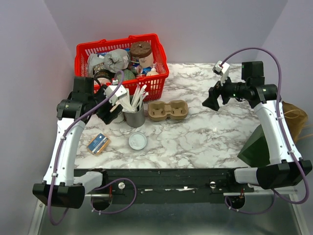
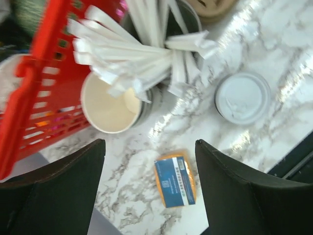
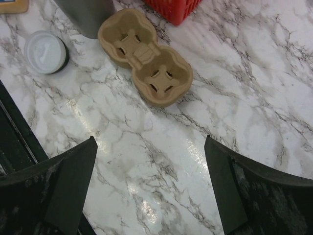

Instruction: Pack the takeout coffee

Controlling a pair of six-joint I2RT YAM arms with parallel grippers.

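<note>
No lidded takeout coffee shows in any view. A lidless paper cup (image 2: 108,103), cream inside, stands against the red basket (image 2: 34,98). A loose white lid (image 1: 137,141) lies flat near the table's front. A brown two-cup cardboard carrier (image 1: 168,110) sits mid-table. My left gripper (image 1: 106,113) hovers open over the marble just in front of the lidless cup, with nothing between its fingers (image 2: 73,181). My right gripper (image 1: 211,102) hangs open and empty over bare marble to the right of the carrier (image 3: 144,56).
The red basket (image 1: 117,41) at the back left holds assorted items. A grey tin of wrapped straws (image 1: 134,117) stands beside the carrier. An orange-and-blue packet (image 1: 98,144) lies front left. A paper bag, dark green outside (image 1: 257,147) and brown inside, stands at the right edge.
</note>
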